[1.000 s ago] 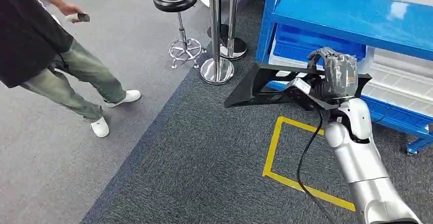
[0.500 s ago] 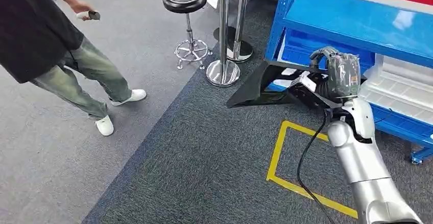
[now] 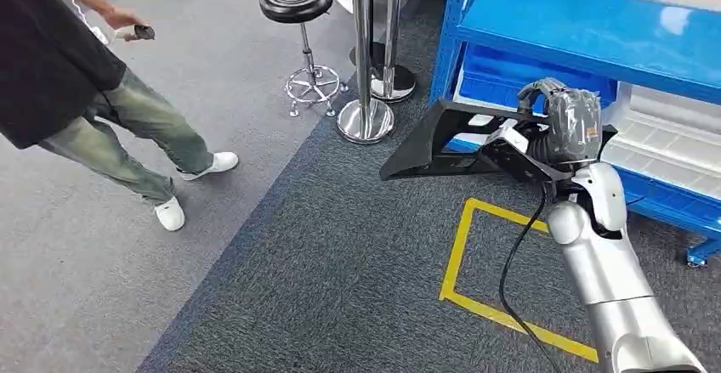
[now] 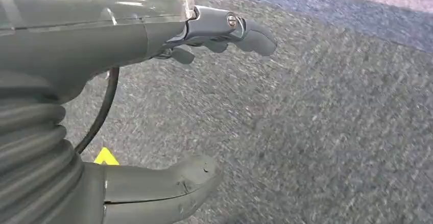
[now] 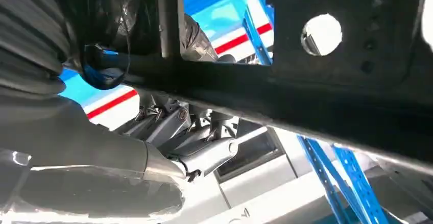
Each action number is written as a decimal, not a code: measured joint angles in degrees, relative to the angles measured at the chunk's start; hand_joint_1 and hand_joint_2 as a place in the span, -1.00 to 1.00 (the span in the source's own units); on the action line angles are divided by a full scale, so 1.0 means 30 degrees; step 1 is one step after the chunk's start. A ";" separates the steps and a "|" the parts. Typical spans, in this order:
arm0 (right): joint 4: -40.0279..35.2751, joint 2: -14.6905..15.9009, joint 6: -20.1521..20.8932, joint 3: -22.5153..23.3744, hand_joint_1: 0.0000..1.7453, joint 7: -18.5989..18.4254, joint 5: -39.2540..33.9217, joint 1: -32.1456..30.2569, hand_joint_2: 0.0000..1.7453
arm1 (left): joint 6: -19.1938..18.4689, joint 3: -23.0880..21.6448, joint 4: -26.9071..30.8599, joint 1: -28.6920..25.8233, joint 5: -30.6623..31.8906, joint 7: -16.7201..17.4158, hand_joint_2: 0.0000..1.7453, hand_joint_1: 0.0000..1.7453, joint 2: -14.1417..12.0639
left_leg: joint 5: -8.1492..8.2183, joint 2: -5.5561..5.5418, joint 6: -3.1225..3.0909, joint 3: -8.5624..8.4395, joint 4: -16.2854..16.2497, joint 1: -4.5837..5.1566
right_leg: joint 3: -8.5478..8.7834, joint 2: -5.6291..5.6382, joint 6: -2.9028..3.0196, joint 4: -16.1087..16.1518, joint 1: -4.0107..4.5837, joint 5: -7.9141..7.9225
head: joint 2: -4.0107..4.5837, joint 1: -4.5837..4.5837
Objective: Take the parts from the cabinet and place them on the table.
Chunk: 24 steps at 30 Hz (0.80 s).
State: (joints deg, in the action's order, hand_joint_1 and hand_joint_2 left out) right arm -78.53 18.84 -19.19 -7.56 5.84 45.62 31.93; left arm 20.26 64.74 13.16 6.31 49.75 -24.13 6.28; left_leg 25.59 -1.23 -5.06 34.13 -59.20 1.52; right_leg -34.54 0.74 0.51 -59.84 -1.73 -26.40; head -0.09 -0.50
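Person [image 3: 76, 84] steps off at left as our view swings; left hand [image 4: 153, 106] hangs empty, fingers apart. Right hand [image 3: 568, 122] still grips the black part [image 3: 442, 144], clear of the blue cabinet [image 3: 587, 25]. Table next.

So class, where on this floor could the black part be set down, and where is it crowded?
Free: dark carpet between the yellow tape outline and the person. Crowded: around the stool, chrome posts and blue cabinet, beside the right hand holding the black part.
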 joint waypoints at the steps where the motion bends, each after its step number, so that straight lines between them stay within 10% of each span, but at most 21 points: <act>1: 0.0022 0.0000 0.0029 0.0000 1.00 0.0000 -0.0007 0.0069 1.00 | 0.0000 -0.0001 0.0016 -0.0023 0.0000 0.0000 1.00 -1.00 0.0005 | 0.0061 -0.0052 -0.0275 -0.0129 0.0261 0.0065 | 0.0030 0.0027 -0.0121 0.0062 0.0218 0.0032 | 0.0007 -0.0001; 5: -0.0037 0.0015 0.0117 0.0000 1.00 0.0007 -0.0029 -0.0086 1.00 | -0.0007 0.0000 0.0037 0.0025 0.0015 -0.0007 1.00 -1.00 -0.0120 | -0.0458 0.0176 -0.0466 -0.0658 0.1312 0.0106 | 0.0240 0.0162 -0.0474 0.0530 0.0039 0.0229 | 0.0007 0.0116; 6: -0.0036 0.0022 0.0116 0.0015 1.00 0.0007 -0.0029 -0.0071 1.00 | 0.0000 0.0000 0.0037 0.0027 0.0022 -0.0007 1.00 -1.00 -0.0083 | -0.0721 0.0356 -0.0159 -0.0915 0.1786 -0.0005 | 0.0191 -0.0035 -0.0468 0.0244 0.0017 0.0059 | 0.0007 0.0050; 10: -0.0022 0.0066 0.0109 0.0022 1.00 -0.0029 -0.0036 0.0049 1.00 | -0.0058 -0.0007 0.0030 0.0023 0.0022 -0.0007 1.00 -1.00 0.0048 | -0.0654 0.0480 0.0009 -0.0963 0.1811 -0.0026 | -0.2018 -0.0095 -0.0706 -0.4047 0.0041 -0.2128 | 0.0007 0.0057; 12: 0.0036 0.0066 0.0117 0.0022 1.00 -0.0029 -0.0036 -0.0021 1.00 | -0.0058 -0.0007 0.0030 -0.0008 0.0022 0.0000 1.00 -1.00 0.0120 | -0.0401 0.0545 0.0158 -0.0827 0.1397 -0.0079 | -0.2138 -0.0161 -0.0908 -0.3997 -0.0050 -0.1398 | 0.0000 0.0050; 15: 0.0036 0.0066 0.0138 0.0022 1.00 -0.0029 -0.0044 0.0035 1.00 | -0.0080 0.0000 0.0022 -0.0001 0.0022 0.0000 1.00 -1.00 0.0215 | 0.0205 0.0650 0.0549 -0.0706 0.0536 -0.0188 | -0.0306 -0.0621 -0.1111 -0.0237 -0.0177 0.0210 | 0.0007 0.0050; 17: 0.0022 0.0095 0.0233 0.0022 1.00 -0.0051 -0.0073 0.0067 1.00 | -0.0080 -0.0007 0.0022 0.0028 0.0022 0.0000 1.00 -1.00 0.0179 | 0.0474 0.0648 0.0697 -0.0419 0.0110 -0.0039 | -0.0437 -0.0362 -0.0476 -0.0449 -0.0041 0.0070 | 0.0007 0.0079; 21: 0.0022 0.0102 0.0343 0.0029 1.00 -0.0139 -0.0211 0.0049 1.00 | -0.0066 -0.0001 0.0022 -0.0009 0.0022 0.0007 1.00 -1.00 0.0157 | 0.0825 0.0670 0.1000 -0.0272 -0.0320 -0.0171 | -0.0555 -0.0200 -0.0100 -0.0428 -0.0060 0.0119 | 0.0007 0.0072; 24: 0.0029 0.0102 0.0379 0.0029 1.00 -0.0168 -0.0284 0.0038 1.00 | -0.0066 -0.0007 0.0022 -0.0009 0.0022 0.0000 1.00 -1.00 0.0172 | 0.2919 0.0587 0.1425 0.1402 -0.4096 -0.0383 | -0.0537 -0.0089 0.0008 -0.0368 -0.0095 0.0130 | 0.0007 0.0065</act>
State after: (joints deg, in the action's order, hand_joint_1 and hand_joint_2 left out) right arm -78.44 19.15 -18.05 -7.48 5.33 44.76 32.04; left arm 20.06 64.72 13.22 6.28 49.81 -24.13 6.80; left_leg 34.35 0.53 -0.78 38.34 -71.49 0.37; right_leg -36.15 0.47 0.54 -60.95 -2.01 -26.01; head -0.07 -0.31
